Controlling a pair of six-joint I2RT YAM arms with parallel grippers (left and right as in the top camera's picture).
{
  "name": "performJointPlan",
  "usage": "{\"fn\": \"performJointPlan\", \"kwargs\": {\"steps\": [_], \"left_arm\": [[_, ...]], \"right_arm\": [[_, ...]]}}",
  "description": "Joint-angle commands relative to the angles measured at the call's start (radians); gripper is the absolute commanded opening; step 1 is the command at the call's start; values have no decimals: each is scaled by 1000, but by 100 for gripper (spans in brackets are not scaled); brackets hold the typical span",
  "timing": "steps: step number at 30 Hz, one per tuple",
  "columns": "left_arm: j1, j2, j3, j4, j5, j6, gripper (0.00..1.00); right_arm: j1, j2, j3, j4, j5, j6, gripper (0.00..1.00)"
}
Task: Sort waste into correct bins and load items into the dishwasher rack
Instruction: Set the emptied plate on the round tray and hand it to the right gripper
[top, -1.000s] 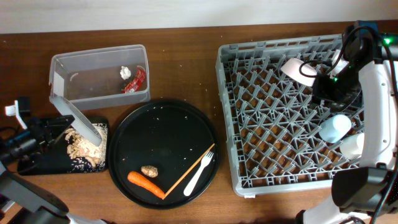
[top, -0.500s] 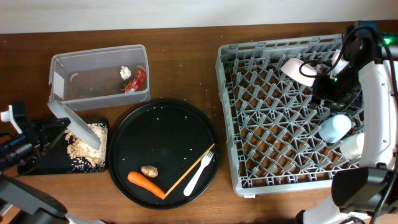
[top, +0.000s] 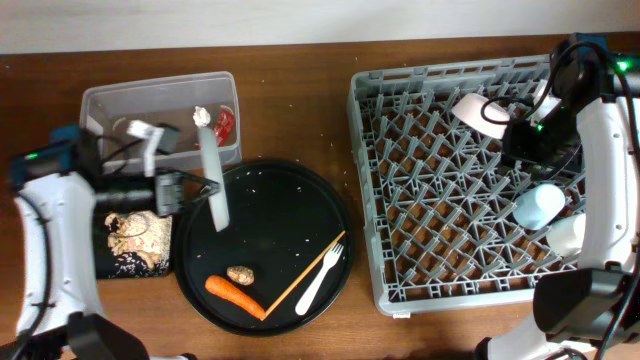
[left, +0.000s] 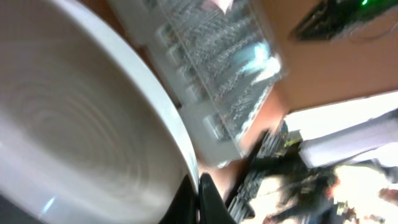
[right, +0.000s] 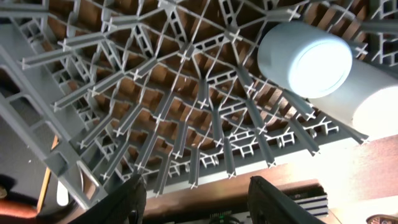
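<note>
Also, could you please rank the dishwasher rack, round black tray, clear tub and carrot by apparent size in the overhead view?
Largest to smallest:
dishwasher rack
round black tray
clear tub
carrot
All rest at table level, so nearness hardly skews this.

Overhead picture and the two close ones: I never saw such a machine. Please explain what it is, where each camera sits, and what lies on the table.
It is a robot: a left arm and a right arm at a wooden table, each ending in a two-finger gripper. One camera looks straight down; the other two sit on the wrists. The left gripper holds a grey-white plate on edge over the round black tray, where a carrot, a brown lump, a wooden chopstick and a white fork lie. The clear tub holds a red wrapper and a white paper wad; the shallow black tray holds crumbs. The grey dishwasher rack carries a pink bowl, a light-blue cup and a white cup. The right gripper is open and empty above it.
</note>
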Motion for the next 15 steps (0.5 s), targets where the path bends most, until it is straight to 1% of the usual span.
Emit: {"fn": "performJointPlan", "kwargs": {"steps": [1,3,4,5,7,8,10,11,15], "left_arm": [[-210,-15,-1,143,-371,-385,1],[-334,-13,-1,204,-547,-521,0],[-390,-13,-1,224,-594,-560,0],[-480,-7,-2,254,-630,-605,1],[-589,10,-3,287,-721,-671,1],[-624,21,-4,300,-747,-689,0],[-691,58,-4,329,-749,-695,1],[-719,81,-4,341,-756,-716,1],[-793,190,-4,354,-756,-716,0]], "right_arm": [[-2,-4,-10,-6,-9,-3,56],[-2,-4,-30,-6,-9,-3,56],[-2,-4,-42,-6,-8,-3,56],[-2,-4,-62,-6,-8,-3,56],[-2,-4,-82,-6,-8,-3,56],[-2,-4,-82,-6,-8,-3,56],[-2,-4,-82,-6,-8,-3,56],[-2,-4,-82,-6,-8,-3,56],[-2,-4,-82,-6,-8,-3,56]]}}
